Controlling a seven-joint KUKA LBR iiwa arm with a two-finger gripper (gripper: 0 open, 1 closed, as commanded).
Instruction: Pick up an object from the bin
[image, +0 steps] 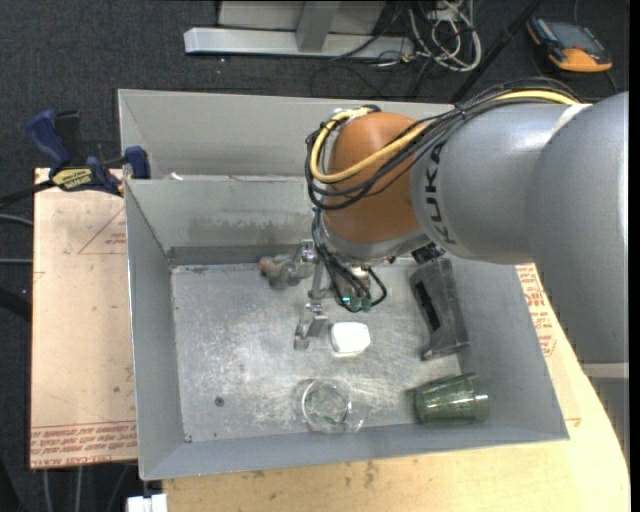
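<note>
- The gripper hangs low over the middle of the bin, and a small white rounded block lies on the floor just beside it, toward the view's right; I cannot tell whether the gripper is open or closed, and nothing shows as held
- First risk, as I judge it — the gripper sits to one side of the white block rather than astride it, so closing here could catch only an edge and flick the block away across the smooth metal floor
- Second risk: coming down without a sideways correction could press the gripper onto the bare floor beside the block
- The neighbours are less of a worry — a clear glass lies nearer the front wall, a green cup lies on its side at the front right, and a dark long tool lies to the right, all apart from the block
- The white block lies flat and looks squat, nearly as broad as long; its slightly longer side seems to run across the view, left to right, and it has no clear pointing end
</note>
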